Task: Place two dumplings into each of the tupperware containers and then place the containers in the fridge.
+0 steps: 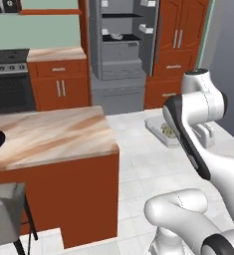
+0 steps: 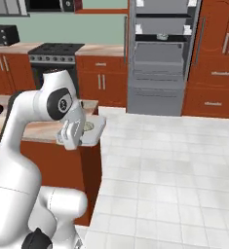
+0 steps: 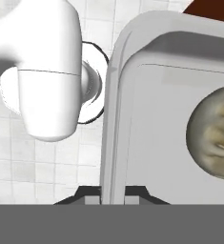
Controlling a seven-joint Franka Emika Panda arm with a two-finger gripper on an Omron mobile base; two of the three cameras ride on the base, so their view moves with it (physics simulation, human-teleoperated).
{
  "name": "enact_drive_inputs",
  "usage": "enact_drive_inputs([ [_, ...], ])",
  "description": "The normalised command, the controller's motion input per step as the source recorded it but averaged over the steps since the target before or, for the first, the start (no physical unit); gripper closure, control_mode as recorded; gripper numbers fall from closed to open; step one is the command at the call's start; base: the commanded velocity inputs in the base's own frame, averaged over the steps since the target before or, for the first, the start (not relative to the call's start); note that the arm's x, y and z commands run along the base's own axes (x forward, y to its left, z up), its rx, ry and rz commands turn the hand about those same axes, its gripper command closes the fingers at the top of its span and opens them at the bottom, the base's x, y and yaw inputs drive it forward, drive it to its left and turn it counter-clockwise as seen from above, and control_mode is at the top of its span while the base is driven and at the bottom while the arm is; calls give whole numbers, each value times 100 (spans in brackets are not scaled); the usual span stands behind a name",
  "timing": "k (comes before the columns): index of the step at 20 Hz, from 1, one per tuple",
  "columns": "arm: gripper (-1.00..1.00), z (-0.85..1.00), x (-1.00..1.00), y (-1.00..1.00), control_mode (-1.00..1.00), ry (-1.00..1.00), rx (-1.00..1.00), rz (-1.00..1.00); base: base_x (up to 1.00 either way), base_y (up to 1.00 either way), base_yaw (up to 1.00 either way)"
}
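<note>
Across the white tiled floor (image 2: 164, 160) from the tall grey metal fridge (image 2: 162, 53) standing open, the end effector (image 3: 112, 196) is clamped tight on the rim of the shallow pale grey rectangular tupperware container (image 3: 161, 119), carrying it in the air beside the wood-grain worktop (image 1: 49, 134), with a lumpy beige pleated dumpling (image 3: 213, 136) lying inside.

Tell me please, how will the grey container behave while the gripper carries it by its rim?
The pale grey container probably acts stiff: its rim keeps a clean line between the shut gripper. Being pinched at one edge only, it may sag or tilt. Its walls look shallow and smooth, so the dumpling could slide or roll out.
</note>
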Motion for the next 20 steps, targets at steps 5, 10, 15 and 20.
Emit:
enact_drive_inputs([
  [5,100,0,0,0,100,0,0,0,98,-94,0],
  [10,100,0,0,0,100,0,0,0,100,-59,4],
  [15,100,0,0,0,100,0,0,0,99,-53,25],
  [20,100,0,0,0,100,0,0,0,100,-33,22],
])
